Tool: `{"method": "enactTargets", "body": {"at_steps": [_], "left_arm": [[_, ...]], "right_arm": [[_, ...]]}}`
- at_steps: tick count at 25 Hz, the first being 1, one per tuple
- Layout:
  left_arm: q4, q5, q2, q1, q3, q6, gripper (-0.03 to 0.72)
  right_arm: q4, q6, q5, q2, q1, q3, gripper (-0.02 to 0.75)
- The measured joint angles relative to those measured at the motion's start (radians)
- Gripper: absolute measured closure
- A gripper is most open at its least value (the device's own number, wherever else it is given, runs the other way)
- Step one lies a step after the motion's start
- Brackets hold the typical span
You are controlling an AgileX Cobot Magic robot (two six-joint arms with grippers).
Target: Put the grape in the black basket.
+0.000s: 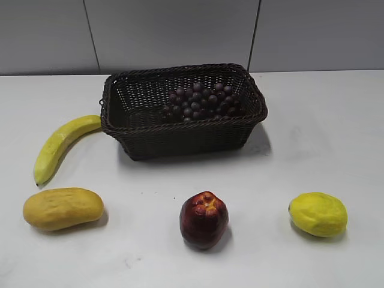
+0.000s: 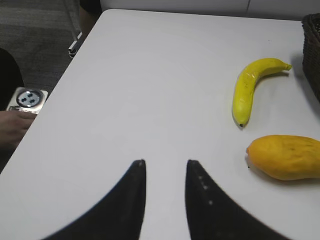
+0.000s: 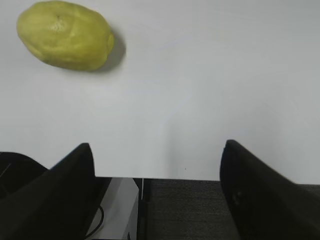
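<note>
The grape [image 1: 201,102], a bunch of small dark purple-red grapes, lies inside the black basket [image 1: 183,135] at the back middle of the table. The basket's corner shows at the right edge of the left wrist view [image 2: 312,45]. Neither gripper shows in the exterior view. My left gripper [image 2: 165,162] is open and empty over bare table, left of the banana and mango. My right gripper [image 3: 157,145] is wide open and empty at the table's near edge, away from the lemon.
A banana [image 1: 60,144] [image 2: 250,87] lies left of the basket. A mango [image 1: 63,208] [image 2: 285,156], a dark red apple [image 1: 204,219] and a lemon [image 1: 318,214] [image 3: 65,34] lie in a row along the front. Floor and a box show beyond the table edge.
</note>
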Motion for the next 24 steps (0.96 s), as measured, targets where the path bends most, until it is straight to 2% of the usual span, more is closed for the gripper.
{"method": "enactTargets", "body": {"at_steps": [9, 24], "left_arm": [[0.0, 0.0, 0.0, 0.0, 0.0, 0.0, 0.473], [0.0, 0.0, 0.0, 0.0, 0.0, 0.0, 0.472]], "right_arm": [[0.0, 0.0, 0.103, -0.237, 0.0, 0.034, 0.146], [-0.026, 0.0, 0.12, -0.739, 0.0, 0.048, 0.146]]}}
